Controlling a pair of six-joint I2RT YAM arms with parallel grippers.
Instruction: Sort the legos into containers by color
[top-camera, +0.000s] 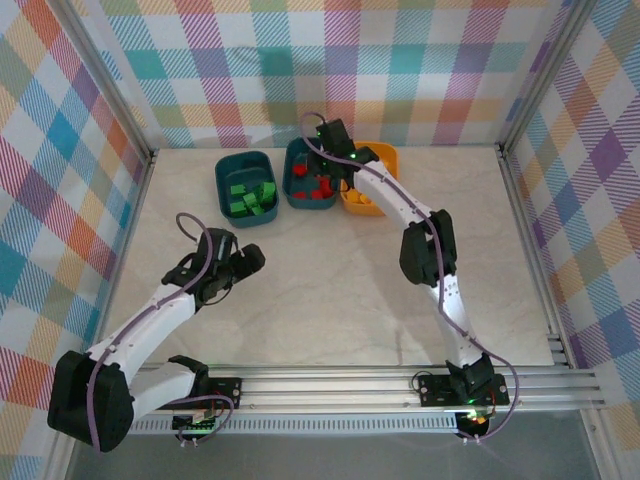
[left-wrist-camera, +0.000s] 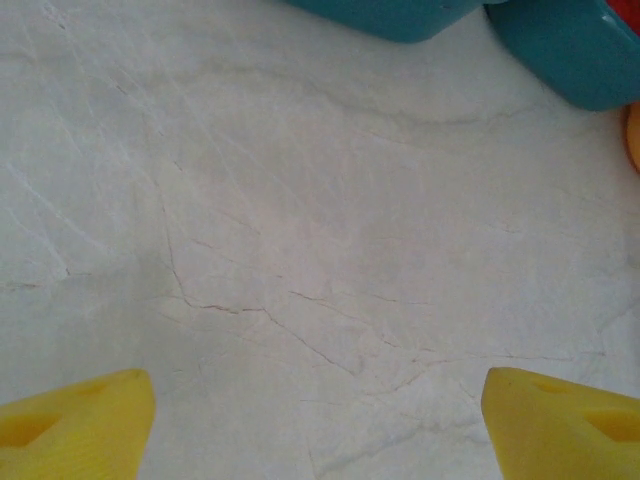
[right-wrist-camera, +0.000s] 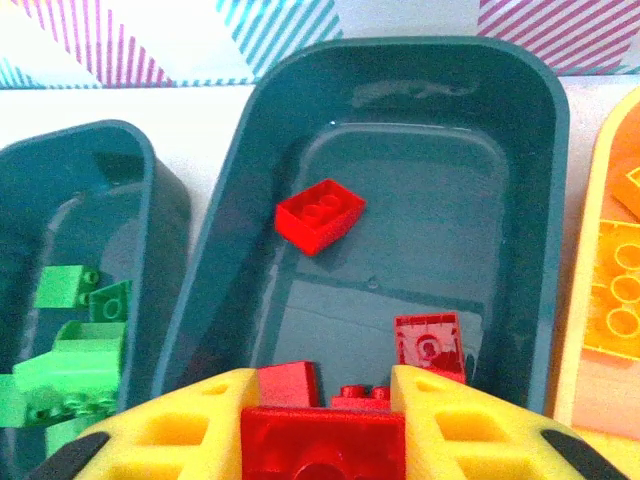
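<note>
My right gripper (right-wrist-camera: 322, 395) is clamped on a red brick (right-wrist-camera: 322, 440) and holds it low over the middle teal tub (right-wrist-camera: 400, 60), where the other red bricks (right-wrist-camera: 320, 215) lie, so opening here should drop it among its own colour. Close on either side stand the teal tub (right-wrist-camera: 150, 170) of green bricks (right-wrist-camera: 75, 350) and the orange-yellow tub (right-wrist-camera: 585, 250) of orange bricks (right-wrist-camera: 620, 290), so a sideways drift could misplace it. Well apart from them, my left gripper (left-wrist-camera: 320, 400) hangs over bare table (left-wrist-camera: 300, 200), fingers spread and empty, blocking nothing.
</note>
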